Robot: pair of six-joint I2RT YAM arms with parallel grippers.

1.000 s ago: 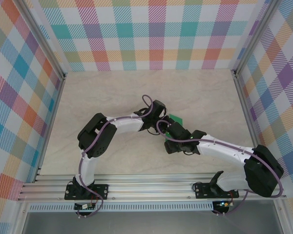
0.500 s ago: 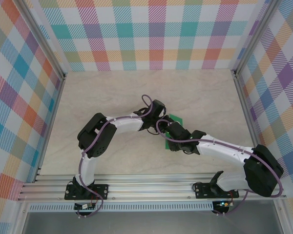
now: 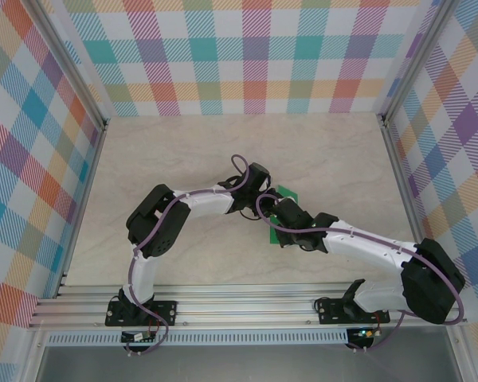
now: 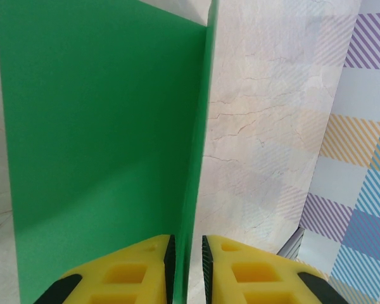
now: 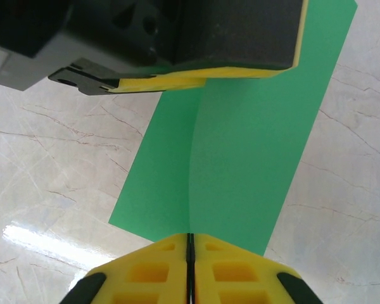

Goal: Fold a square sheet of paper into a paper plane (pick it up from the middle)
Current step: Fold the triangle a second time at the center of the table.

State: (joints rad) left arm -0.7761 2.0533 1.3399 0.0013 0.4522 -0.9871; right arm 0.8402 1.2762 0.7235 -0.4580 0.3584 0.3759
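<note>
**Two arms had the square sheet of paper (image 3: 287,193) between them**

From above, a pastel plaid wall (image 3: 32,159) stood at the left of a pale marbled table (image 3: 183,151). The left arm (image 3: 195,200) rose from its base at the near rail, bent at a black elbow and reached right toward the table's middle. The left gripper (image 3: 263,196) sat at its tip, touching the bright green sheet, which showed as small patches between the two wrists near the table's centre.

In the left wrist view, the yellow fingers (image 4: 130,275) stood almost together with a thin slit between them. The paper's edge ran straight into that slit, but they were still open around the sheet. A broad green face spread to the left of that edge. Bare table lay to its right, with checked wall at the far right.

In the right wrist view, the sheet slanted up to the right as a long green strip over the table. The left gripper's black and yellow body was over its far end. A soft crease ran down the strip to the right gripper (image 5: 189,240). Its yellow fingers were pressed flat together, with the sheet's near edge caught in their seam.

From above, the right gripper sat just beside the left one, and the right arm (image 3: 366,247) stretched back rightward to a black shoulder above the near rail
</note>
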